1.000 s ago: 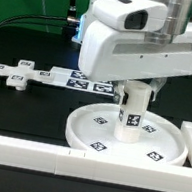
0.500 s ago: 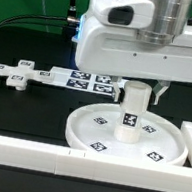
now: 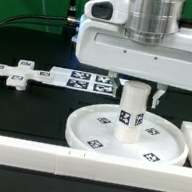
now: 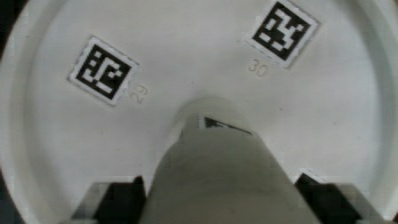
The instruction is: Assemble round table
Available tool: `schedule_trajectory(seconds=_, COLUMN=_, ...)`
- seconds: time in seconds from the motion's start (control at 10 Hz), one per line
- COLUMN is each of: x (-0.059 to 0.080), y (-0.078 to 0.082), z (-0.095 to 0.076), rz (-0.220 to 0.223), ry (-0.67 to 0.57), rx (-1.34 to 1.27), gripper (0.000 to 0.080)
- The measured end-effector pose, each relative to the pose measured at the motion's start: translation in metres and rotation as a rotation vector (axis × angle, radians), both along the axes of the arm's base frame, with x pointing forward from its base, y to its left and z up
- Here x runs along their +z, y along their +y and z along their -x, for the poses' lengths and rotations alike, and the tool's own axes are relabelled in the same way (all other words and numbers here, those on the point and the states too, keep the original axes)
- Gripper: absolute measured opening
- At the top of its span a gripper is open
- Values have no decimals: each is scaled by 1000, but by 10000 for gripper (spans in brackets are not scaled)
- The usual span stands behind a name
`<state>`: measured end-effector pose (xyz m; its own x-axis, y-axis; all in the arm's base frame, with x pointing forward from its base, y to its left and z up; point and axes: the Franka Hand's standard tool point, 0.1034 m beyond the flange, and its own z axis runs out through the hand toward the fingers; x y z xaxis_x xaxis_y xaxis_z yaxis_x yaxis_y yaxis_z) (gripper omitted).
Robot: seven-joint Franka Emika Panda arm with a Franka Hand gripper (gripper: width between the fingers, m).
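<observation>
The large round rimmed disc (image 3: 78, 132) lies flat on the table, tags up. The short thick cylinder (image 3: 130, 115) stands upright at its middle. My gripper (image 3: 136, 88) is straight above it and shut on the cylinder's upper end; its fingers show below the big white hand in the exterior view. In the wrist view the cylinder (image 4: 217, 165) runs down to the disc (image 4: 196, 60), with a dark finger (image 4: 121, 198) against each side of it; the gripper (image 4: 217, 200) is shut on it. The flat cross-shaped piece (image 3: 16, 79) lies apart at the exterior view's left.
The marker board (image 3: 81, 79) lies behind the disc. A long white border bar (image 3: 33, 155) runs along the front. Another bar (image 3: 190, 138) stands at the exterior view's right, close to the disc's rim.
The hand has turned about its upright axis over the cylinder. The cylinder has turned with it: a second tag on its side now shows. The disc has turned a little too.
</observation>
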<state>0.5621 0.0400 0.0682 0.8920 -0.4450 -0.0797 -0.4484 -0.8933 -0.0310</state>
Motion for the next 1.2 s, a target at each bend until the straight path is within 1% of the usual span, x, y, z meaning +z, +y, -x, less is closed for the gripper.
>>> schedule_trajectory(seconds=0.4, x=0, y=1, z=-1, rz=2, ry=14, rx=-243, gripper=409)
schedule_trajectory(seconds=0.5, x=0, y=1, z=-1, rz=-1, ry=18, rx=-315, gripper=409)
schedule_trajectory(seconds=0.6, x=0, y=0, z=-1, rz=-19, ry=23, rx=-400, gripper=409)
schedule_trajectory(seconds=0.7, x=0, y=0, z=-1, rz=-21, ry=24, rx=-406, gripper=409)
schedule_trajectory(seconds=0.8, x=0, y=0, z=-1, rz=-21, ry=24, rx=-403, gripper=480)
schedule_trajectory(seconds=0.9, x=0, y=1, z=-1, rz=-22, ry=24, rx=-402, gripper=480)
schedule_trajectory(seconds=1.0, x=0, y=1, z=-1, rz=-22, ry=24, rx=-400, gripper=594)
schedule_trajectory(seconds=1.1, x=1, y=2, z=-1, rz=-11, ry=17, rx=-311, gripper=638)
schedule_trajectory(seconds=1.2, x=4, y=6, z=-2, rz=3, ry=2, rx=-184, gripper=638)
